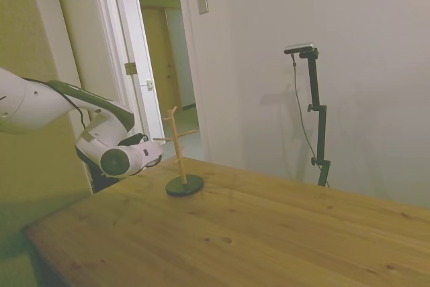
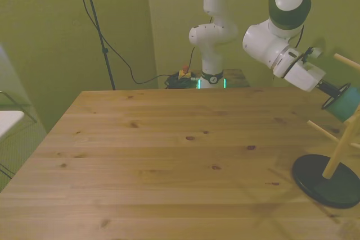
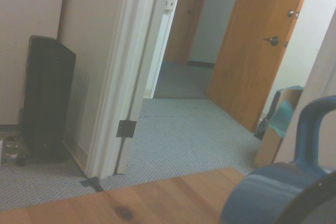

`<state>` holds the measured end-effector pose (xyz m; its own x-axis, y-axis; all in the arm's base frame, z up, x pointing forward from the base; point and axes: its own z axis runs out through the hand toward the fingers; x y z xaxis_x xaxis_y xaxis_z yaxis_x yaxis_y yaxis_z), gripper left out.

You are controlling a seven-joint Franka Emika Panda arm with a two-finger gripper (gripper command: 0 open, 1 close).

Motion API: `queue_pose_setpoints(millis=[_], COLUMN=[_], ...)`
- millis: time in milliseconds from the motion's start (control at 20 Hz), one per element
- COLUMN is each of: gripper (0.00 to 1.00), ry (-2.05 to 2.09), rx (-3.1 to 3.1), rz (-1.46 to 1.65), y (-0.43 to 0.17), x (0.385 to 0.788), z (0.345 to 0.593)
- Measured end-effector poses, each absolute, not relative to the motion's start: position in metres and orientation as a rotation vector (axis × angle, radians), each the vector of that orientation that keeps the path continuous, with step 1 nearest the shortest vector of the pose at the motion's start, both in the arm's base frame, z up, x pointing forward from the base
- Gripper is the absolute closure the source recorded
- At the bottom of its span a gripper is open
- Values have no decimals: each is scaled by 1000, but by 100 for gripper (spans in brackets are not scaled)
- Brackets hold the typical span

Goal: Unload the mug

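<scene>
Mug coming off the rack

Gripper (image 2: pixel 336 91) is clamping the mug (image 2: pixel 344 103) beside the peg stand (image 2: pixel 332 168) — next, placing it on the table (image 2: pixel 169 155).

My arm (image 2: pixel 270 9) is glossy white, built of rounded, bulbous segments; dark green-grey bands ring the joints, one wide collar sitting above my forearm in the front view; a thin black cable loops along my upper links; my wrist ends in a boxy white housing (image 2: pixel 304 76) with dark hardware jutting from it; my base column (image 2: pixel 212 37) shows small green lights at its foot.
</scene>
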<state>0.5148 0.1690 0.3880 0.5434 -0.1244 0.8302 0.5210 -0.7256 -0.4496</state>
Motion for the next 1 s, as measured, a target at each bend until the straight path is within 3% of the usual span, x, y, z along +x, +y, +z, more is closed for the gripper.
queue_pose_setpoints(millis=[400,1000], gripper=[100,100], ry=[-362,-212], rx=[-2090,-2058], rz=[-1181,-1265], y=[173,191], x=[489,443], z=[387,438])
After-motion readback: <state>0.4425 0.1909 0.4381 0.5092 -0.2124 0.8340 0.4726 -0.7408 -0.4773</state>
